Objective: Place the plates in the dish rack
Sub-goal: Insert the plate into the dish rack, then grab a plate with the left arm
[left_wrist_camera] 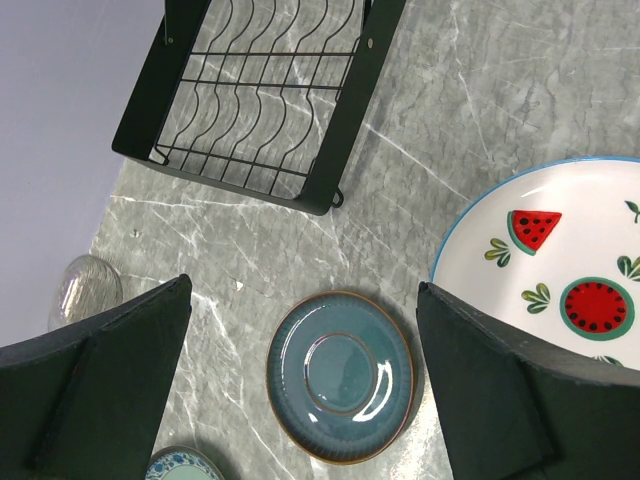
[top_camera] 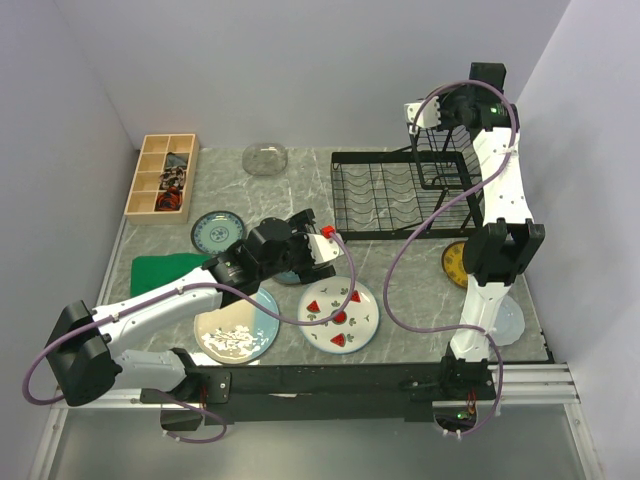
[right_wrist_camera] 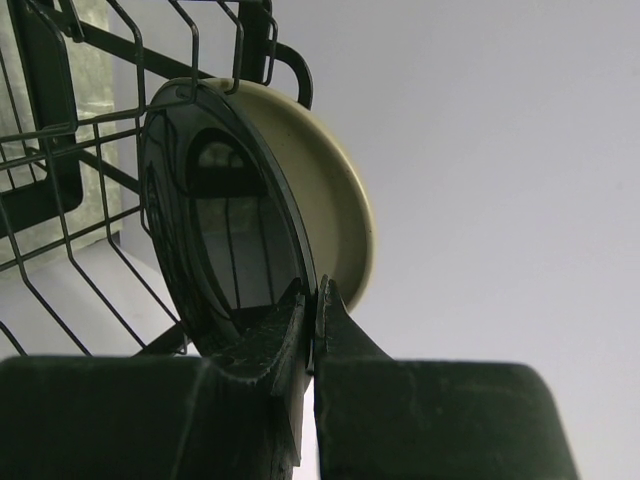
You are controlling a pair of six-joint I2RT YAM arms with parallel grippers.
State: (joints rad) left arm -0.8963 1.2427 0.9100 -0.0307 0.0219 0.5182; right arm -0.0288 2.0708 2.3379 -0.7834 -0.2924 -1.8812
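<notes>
— Plates, nearest row: what is entered?

— Two items. One cream-and-blue round plate point(top_camera: 237, 333) and one white round plate with watermelon slices point(top_camera: 338, 314), both flat on the grey marbled desk point(top_camera: 300, 195), not yet collected.

— And the left pincer point(left_wrist_camera: 302, 290)?

— Released, jaws at full spread, hanging above a slate-blue glazed round plate point(left_wrist_camera: 340, 375) that lies flat between them, untouched. Spread that wide, I judge, to straddle the rim.

— Farthest entry?

— One black wire dish rack point(top_camera: 395, 195). The right pincer point(right_wrist_camera: 315, 300) is clenched on the lower rim of a glossy black round plate point(right_wrist_camera: 220, 250), held on edge among the rack's wires so they can prop it upright. One cream round plate point(right_wrist_camera: 345, 210) stands just behind; whether it is pinched too, I cannot tell.
</notes>
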